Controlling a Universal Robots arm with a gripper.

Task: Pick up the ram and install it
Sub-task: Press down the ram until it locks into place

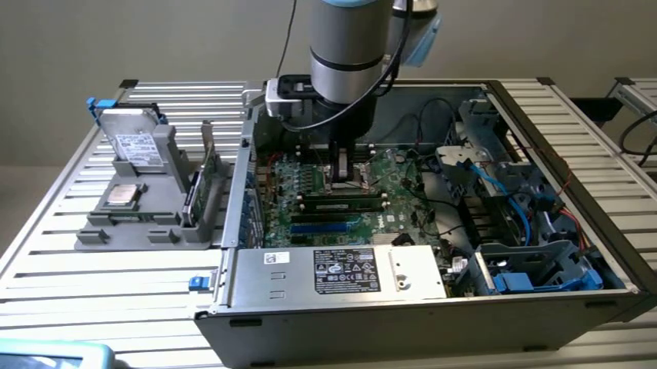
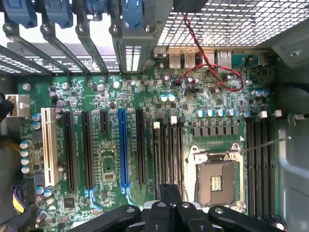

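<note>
Exterior view: hand (image 1: pixel 344 165) shut and empty, low inside the open case (image 1: pixel 339 307), above a seated ram (image 1: pixel 344 205).

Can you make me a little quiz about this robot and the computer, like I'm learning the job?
1. True or false: the gripper hangs inside the open case.
2. Fill in: among the black ones on the motherboard, one long slot is ___.
3. Where is the drive?
A. Inside the case
B. On the grey holder, outside the case
C. In the gripper

Key: 1 true; 2 blue; 3 B.
</note>
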